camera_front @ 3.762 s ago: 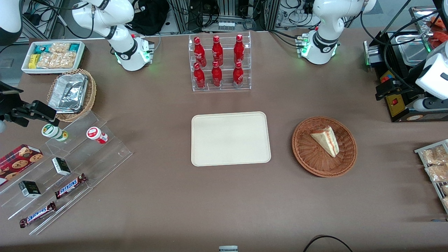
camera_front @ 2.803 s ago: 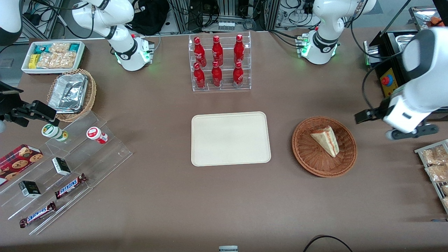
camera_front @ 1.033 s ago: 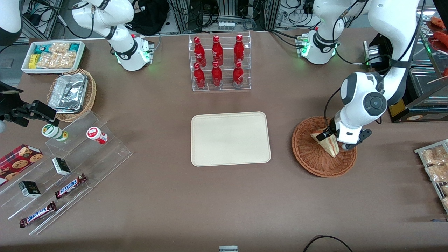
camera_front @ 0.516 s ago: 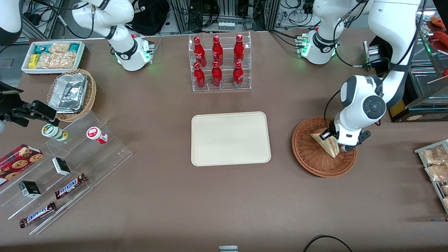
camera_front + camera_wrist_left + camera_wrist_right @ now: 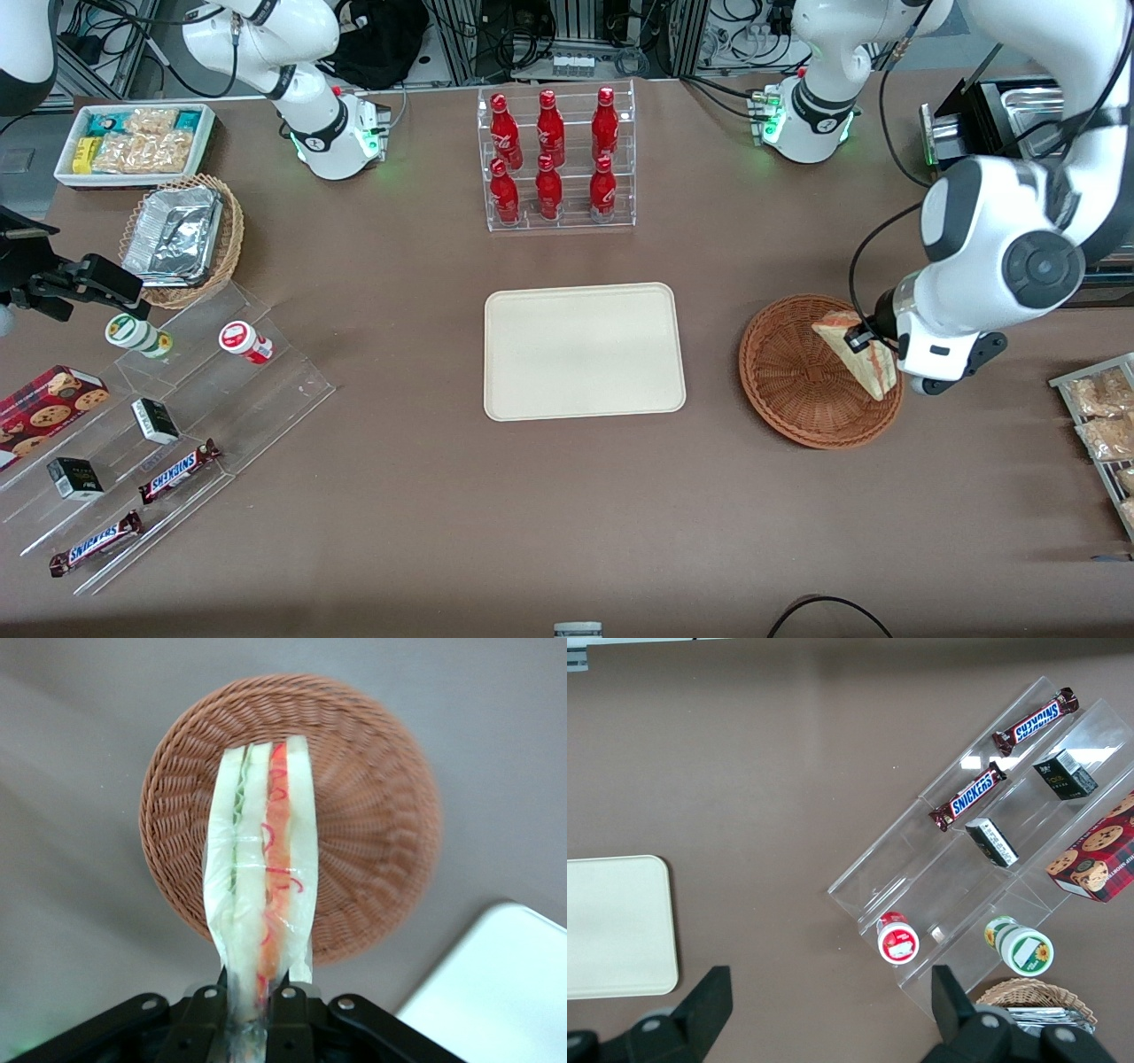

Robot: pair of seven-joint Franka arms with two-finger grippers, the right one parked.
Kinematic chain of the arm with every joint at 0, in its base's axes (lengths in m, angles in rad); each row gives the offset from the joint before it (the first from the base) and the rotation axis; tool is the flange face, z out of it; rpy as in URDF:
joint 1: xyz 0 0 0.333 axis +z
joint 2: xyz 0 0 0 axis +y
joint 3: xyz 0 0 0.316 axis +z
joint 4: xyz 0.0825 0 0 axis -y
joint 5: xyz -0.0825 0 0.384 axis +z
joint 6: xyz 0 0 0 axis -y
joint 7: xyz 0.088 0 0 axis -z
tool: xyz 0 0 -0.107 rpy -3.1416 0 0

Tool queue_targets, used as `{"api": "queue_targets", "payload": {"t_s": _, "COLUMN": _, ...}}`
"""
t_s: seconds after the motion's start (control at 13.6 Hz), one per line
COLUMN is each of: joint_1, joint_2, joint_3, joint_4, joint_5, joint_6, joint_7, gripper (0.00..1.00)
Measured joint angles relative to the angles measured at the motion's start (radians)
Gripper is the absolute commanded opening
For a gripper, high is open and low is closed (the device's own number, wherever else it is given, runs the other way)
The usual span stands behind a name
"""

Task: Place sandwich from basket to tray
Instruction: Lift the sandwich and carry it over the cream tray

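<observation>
My left gripper (image 5: 873,347) is shut on the sandwich (image 5: 858,353), a plastic-wrapped wedge of pale bread with red and light green layers, and holds it lifted above the reddish-brown wicker basket (image 5: 797,377). In the left wrist view the sandwich (image 5: 262,868) hangs from my gripper (image 5: 252,994) over the empty basket (image 5: 363,815), with a corner of the tray (image 5: 496,992) beside it. The cream tray (image 5: 584,351) lies bare at mid-table, toward the parked arm from the basket. It also shows in the right wrist view as the tray (image 5: 616,926).
A clear rack of red bottles (image 5: 554,159) stands farther from the camera than the tray. Snack packets (image 5: 1099,416) lie at the working arm's end. A tiered acrylic shelf with candy bars (image 5: 177,470) and a tan basket holding a foil container (image 5: 177,235) sit toward the parked arm's end.
The gripper came down onto the sandwich in the basket, closed on it, and has now lifted it up, drawing it slightly toward the working arm's end.
</observation>
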Motion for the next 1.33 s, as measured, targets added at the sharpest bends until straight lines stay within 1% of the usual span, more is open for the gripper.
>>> {"api": "queue_targets", "payload": {"t_s": 0.15, "joint_1": -0.085, "joint_2": 0.003, "joint_3": -0.005, "joint_4": 0.045, "joint_5": -0.001, "joint_6": -0.032, "joint_7": 0.001, "gripper": 0.1}}
{"api": "queue_targets", "payload": {"t_s": 0.3, "joint_1": -0.195, "joint_2": 0.028, "joint_3": -0.008, "joint_4": 0.046, "joint_5": -0.001, "joint_6": -0.027, "joint_7": -0.005, "gripper": 0.11}}
{"api": "queue_targets", "payload": {"t_s": 0.52, "joint_1": -0.328, "joint_2": 0.12, "joint_3": -0.01, "joint_4": 0.07, "joint_5": -0.001, "joint_6": 0.046, "joint_7": -0.012, "gripper": 0.13}}
{"api": "queue_targets", "payload": {"t_s": 0.66, "joint_1": -0.399, "joint_2": 0.206, "joint_3": -0.011, "joint_4": 0.128, "joint_5": -0.001, "joint_6": 0.069, "joint_7": -0.031, "gripper": 0.13}}
{"api": "queue_targets", "payload": {"t_s": 0.81, "joint_1": -0.459, "joint_2": 0.292, "joint_3": -0.011, "joint_4": 0.191, "joint_5": -0.001, "joint_6": 0.102, "joint_7": -0.073, "gripper": 0.14}}
{"api": "queue_targets", "payload": {"t_s": 0.96, "joint_1": -0.511, "joint_2": 0.355, "joint_3": -0.011, "joint_4": 0.222, "joint_5": -0.001, "joint_6": 0.165, "joint_7": -0.084, "gripper": 0.14}}
{"api": "queue_targets", "payload": {"t_s": 1.18, "joint_1": -0.569, "joint_2": 0.414, "joint_3": -0.011, "joint_4": 0.231, "joint_5": -0.001, "joint_6": 0.235, "joint_7": -0.108, "gripper": 0.15}}
{"api": "queue_targets", "payload": {"t_s": 1.33, "joint_1": -0.595, "joint_2": 0.439, "joint_3": -0.011, "joint_4": 0.234, "joint_5": 0.001, "joint_6": 0.246, "joint_7": -0.109, "gripper": 0.14}}
